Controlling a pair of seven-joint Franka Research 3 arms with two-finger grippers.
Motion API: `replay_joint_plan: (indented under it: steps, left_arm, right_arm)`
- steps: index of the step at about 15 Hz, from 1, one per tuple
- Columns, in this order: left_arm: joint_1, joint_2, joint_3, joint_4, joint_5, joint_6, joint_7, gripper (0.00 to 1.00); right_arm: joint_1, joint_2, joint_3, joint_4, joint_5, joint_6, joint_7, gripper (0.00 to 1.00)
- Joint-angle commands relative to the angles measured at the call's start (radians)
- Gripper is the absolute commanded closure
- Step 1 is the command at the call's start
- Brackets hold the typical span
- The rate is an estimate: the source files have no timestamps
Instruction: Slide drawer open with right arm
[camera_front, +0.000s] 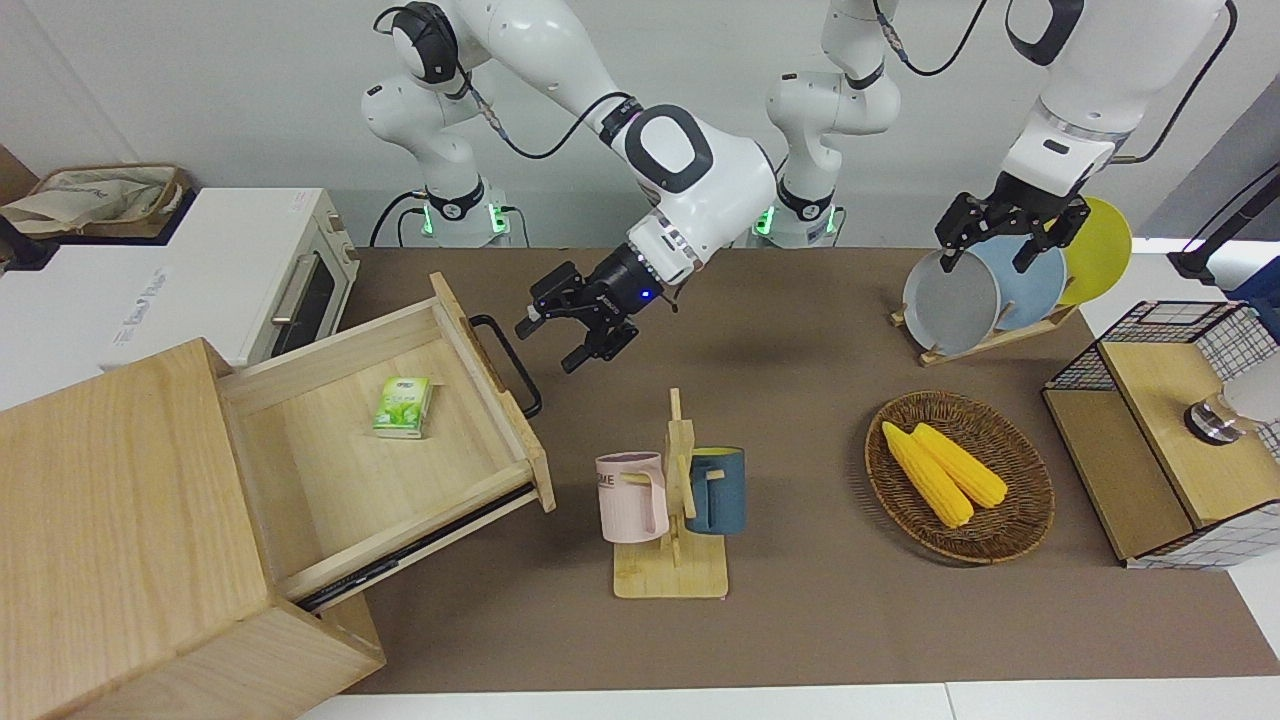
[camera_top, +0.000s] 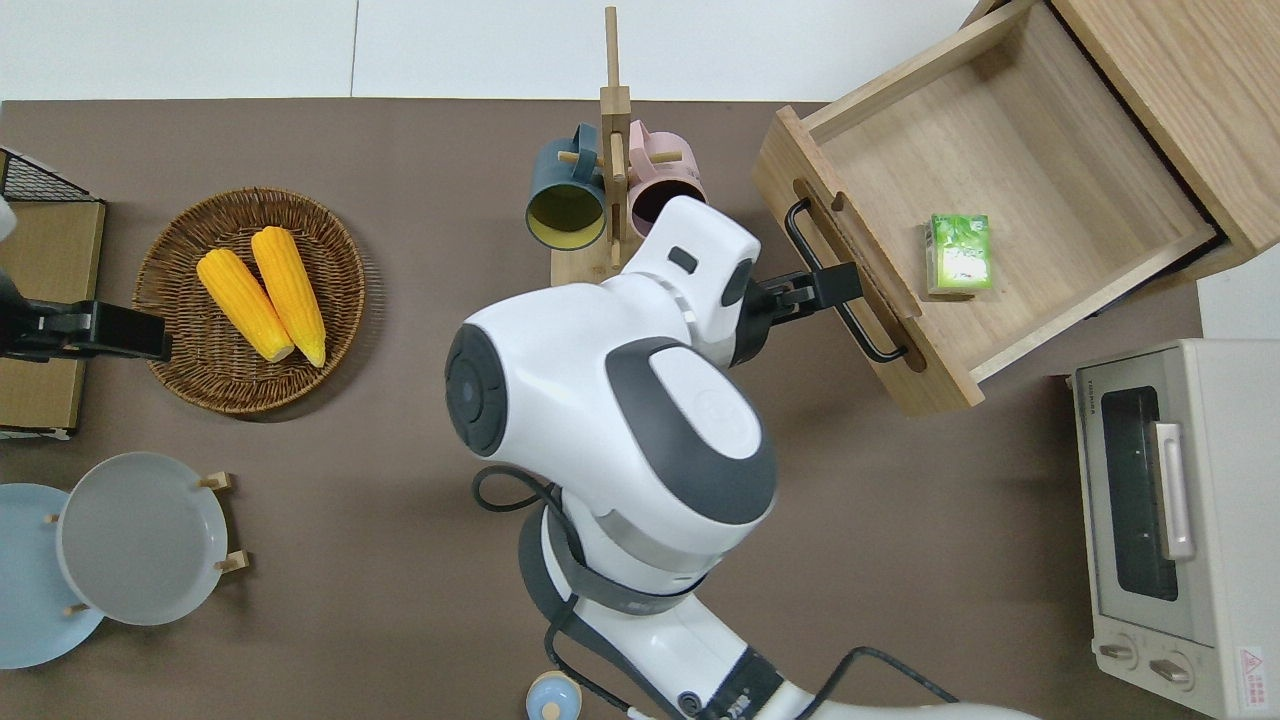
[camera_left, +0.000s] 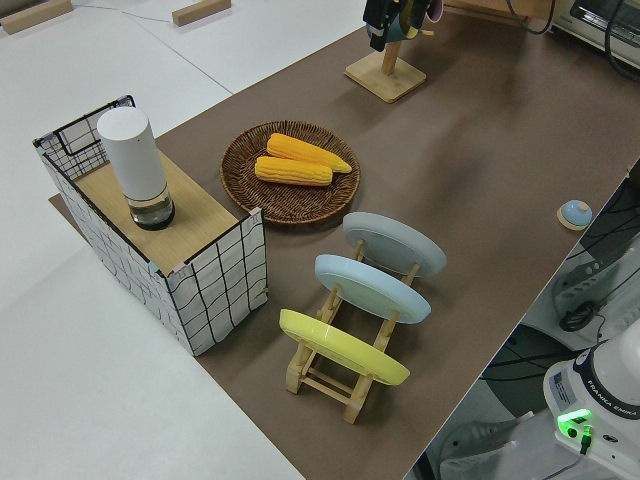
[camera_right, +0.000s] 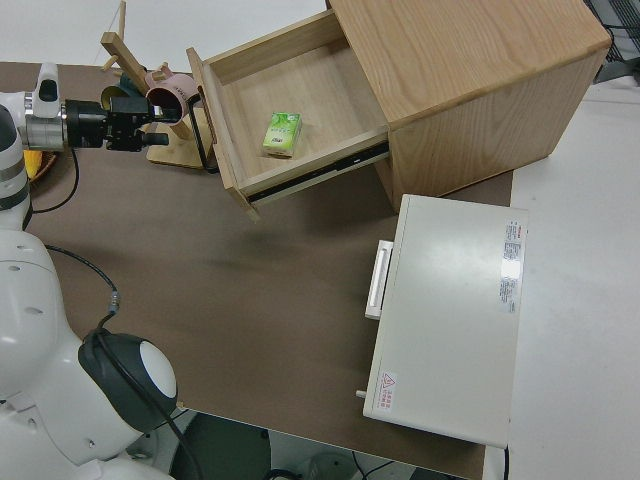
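The light-wood drawer (camera_front: 400, 450) stands pulled far out of the pale-wood cabinet (camera_front: 120, 540). Its black bar handle (camera_front: 508, 362) is free. A small green box (camera_front: 403, 407) lies inside the drawer. My right gripper (camera_front: 557, 340), with a blue light at its wrist, is open and empty. It is raised off the table just beside the handle, and it touches nothing. In the overhead view the right gripper (camera_top: 843, 287) hangs over the middle of the handle (camera_top: 875, 345). It also shows in the right side view (camera_right: 160, 117). My left arm is parked.
A wooden mug rack (camera_front: 672, 560) with a pink mug and a blue mug stands close to the drawer's front. A white toaster oven (camera_front: 250, 270) stands beside the cabinet, nearer to the robots. A wicker basket (camera_front: 1030, 500) with corn, a plate rack (camera_front: 985, 290) and a wire-mesh box (camera_front: 1170, 430) are toward the left arm's end.
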Motion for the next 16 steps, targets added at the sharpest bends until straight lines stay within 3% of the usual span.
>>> replay_joint_plan:
  steps: [1, 7, 12, 16]
  left_arm:
    - [-0.017, 0.013, 0.017, 0.020, 0.012, 0.000, 0.007, 0.00]
    - [-0.017, 0.013, 0.017, 0.020, 0.011, 0.000, 0.007, 0.00]
    - [-0.017, 0.013, 0.017, 0.020, 0.012, 0.000, 0.007, 0.00]
    - [-0.017, 0.013, 0.017, 0.020, 0.012, 0.000, 0.007, 0.00]
  right_arm:
    - [-0.123, -0.108, 0.014, -0.002, 0.245, 0.031, 0.001, 0.017]
    - [-0.295, -0.217, 0.010, -0.002, 0.546, 0.030, -0.060, 0.017]
    - [-0.454, -0.277, 0.004, -0.007, 0.702, 0.027, -0.269, 0.015]
    - [-0.612, -0.282, -0.002, -0.011, 0.870, 0.027, -0.422, 0.015]
